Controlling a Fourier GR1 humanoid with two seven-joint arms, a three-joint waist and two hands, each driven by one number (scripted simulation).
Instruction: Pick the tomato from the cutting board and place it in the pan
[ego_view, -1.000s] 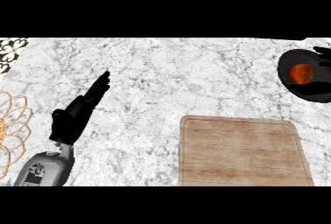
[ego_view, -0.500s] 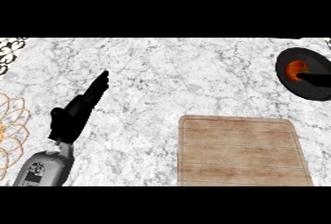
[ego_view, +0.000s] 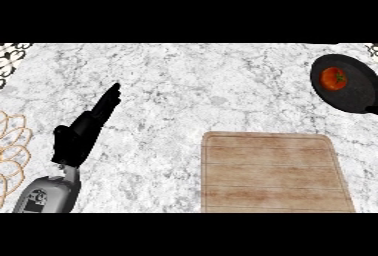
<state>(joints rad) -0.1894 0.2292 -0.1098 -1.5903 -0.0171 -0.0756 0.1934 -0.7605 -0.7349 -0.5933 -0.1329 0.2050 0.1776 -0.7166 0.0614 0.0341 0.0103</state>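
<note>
A red tomato (ego_view: 334, 78) with a green stem lies inside the black pan (ego_view: 357, 95) at the right edge of the counter. The wooden cutting board (ego_view: 275, 172) sits at the lower right with nothing on it. My left hand (ego_view: 83, 131) shows at the left, fingers straight and pointing up to the right, holding nothing. Only a tip of my right hand shows at the right edge.
A gold wire basket (ego_view: 10, 150) pokes in at the left edge. Patterned items sit at the top left corner (ego_view: 10, 55) and the top right corner (ego_view: 371, 49). The counter is white marble.
The right hand that covered the pan and tomato has withdrawn almost out of view, leaving the tomato lying in the pan. The left hand has not moved.
</note>
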